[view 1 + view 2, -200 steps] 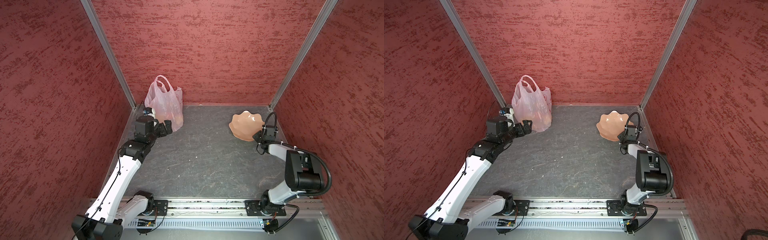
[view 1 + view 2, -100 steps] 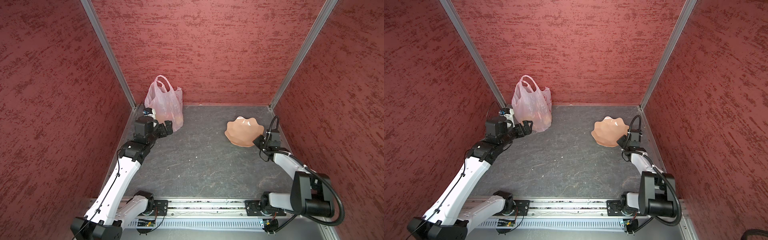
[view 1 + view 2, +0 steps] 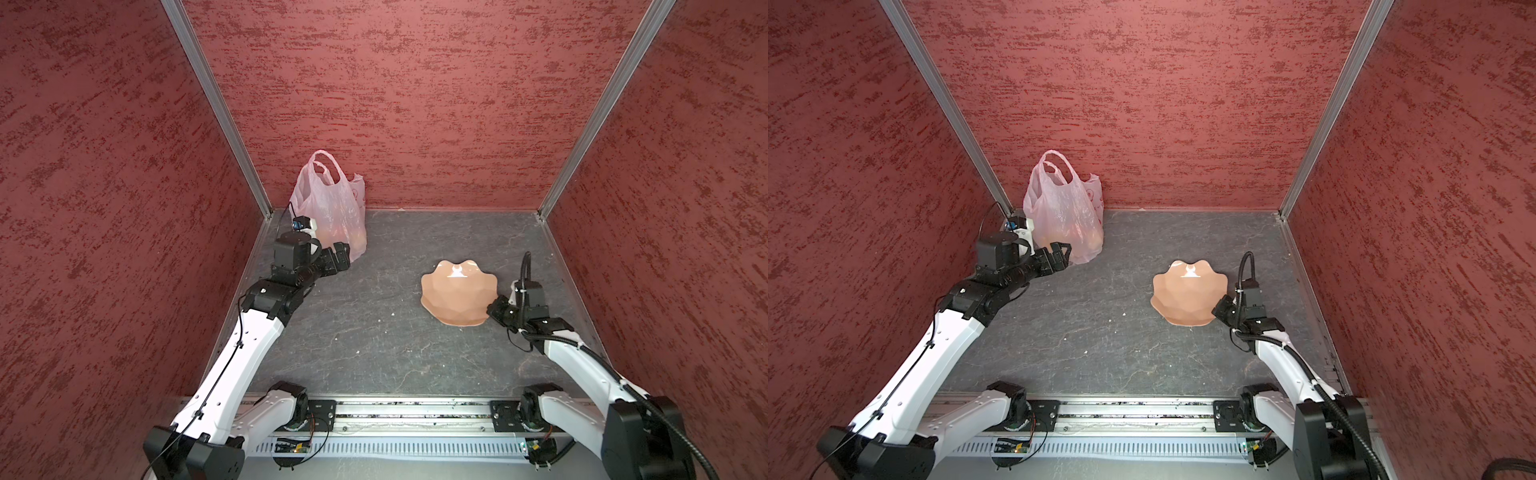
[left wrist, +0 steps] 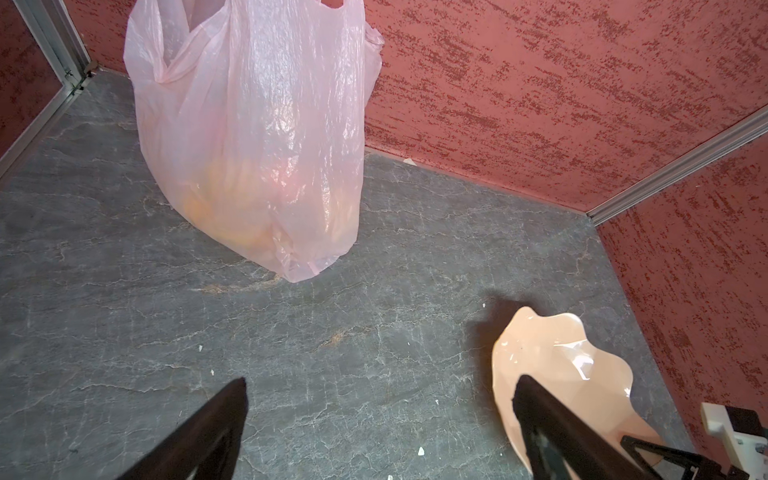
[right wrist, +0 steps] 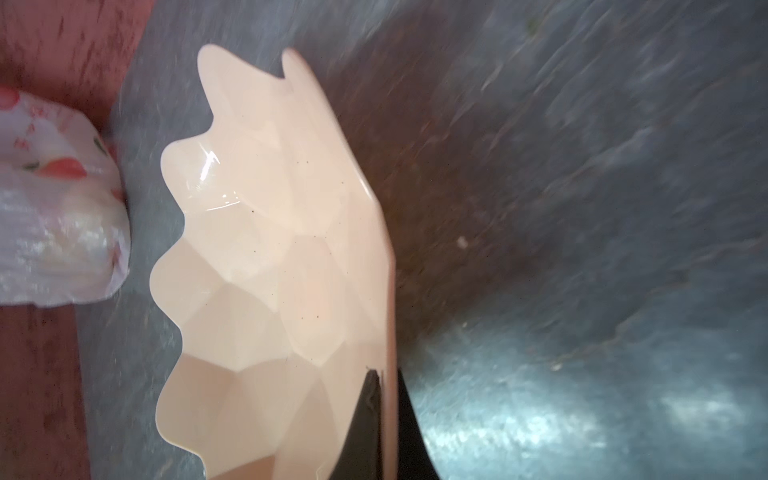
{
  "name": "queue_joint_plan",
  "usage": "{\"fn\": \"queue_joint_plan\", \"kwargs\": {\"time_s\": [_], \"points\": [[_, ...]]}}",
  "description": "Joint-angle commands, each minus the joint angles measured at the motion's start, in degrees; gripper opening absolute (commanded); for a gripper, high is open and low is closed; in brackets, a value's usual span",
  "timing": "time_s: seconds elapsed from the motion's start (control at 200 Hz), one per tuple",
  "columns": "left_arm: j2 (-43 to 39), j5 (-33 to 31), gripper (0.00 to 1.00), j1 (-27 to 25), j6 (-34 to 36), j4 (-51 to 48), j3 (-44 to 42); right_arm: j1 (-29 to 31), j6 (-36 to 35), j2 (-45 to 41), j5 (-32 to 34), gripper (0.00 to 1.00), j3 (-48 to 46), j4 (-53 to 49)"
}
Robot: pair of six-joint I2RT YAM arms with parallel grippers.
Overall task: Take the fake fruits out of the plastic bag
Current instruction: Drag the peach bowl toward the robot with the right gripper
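While my right gripper [image 3: 496, 309] stays pinched shut on the peach dish [image 3: 457, 291], both top views show that dish pulled from the right back corner toward mid-frame, likely a landing place for fruit. The plastic bag [image 3: 332, 212] stands upper left of centre, my left gripper [image 3: 340, 254] beside it. Left wrist: jaws spread wide, empty; the fake fruits [image 4: 232, 208] glow orange inside the bag. Right wrist: the dish rim sits nipped between closed jaws.

Grey tabletop [image 3: 374, 340] bears the plastic bag [image 3: 332, 216]; the dish [image 3: 457, 291] seems tilted.
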Motion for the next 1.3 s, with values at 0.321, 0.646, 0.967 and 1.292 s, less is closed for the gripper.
{"fn": "queue_joint_plan", "kwargs": {"time_s": [0.321,0.646,0.967,1.292], "points": [[0.71,-2.5,1.0,-0.4,0.41,-0.24,0.68,6.45,7.45,-5.35,4.41,0.0,-7.22,-0.99],[0.36,-6.17,1.0,2.13,-0.67,-1.38,2.57,6.46,6.85,-8.33,5.73,0.18,-7.65,-2.58],[8.13,-8.0,1.0,4.8,0.0,-7.52,15.6,6.5,4.11,-9.58,9.1,0.59,-3.82,-6.77],[25.02,-6.41,1.0,8.67,9.88,-6.07,28.07,6.4,-0.89,-14.57,22.42,0.78,5.7,-17.66]]}}
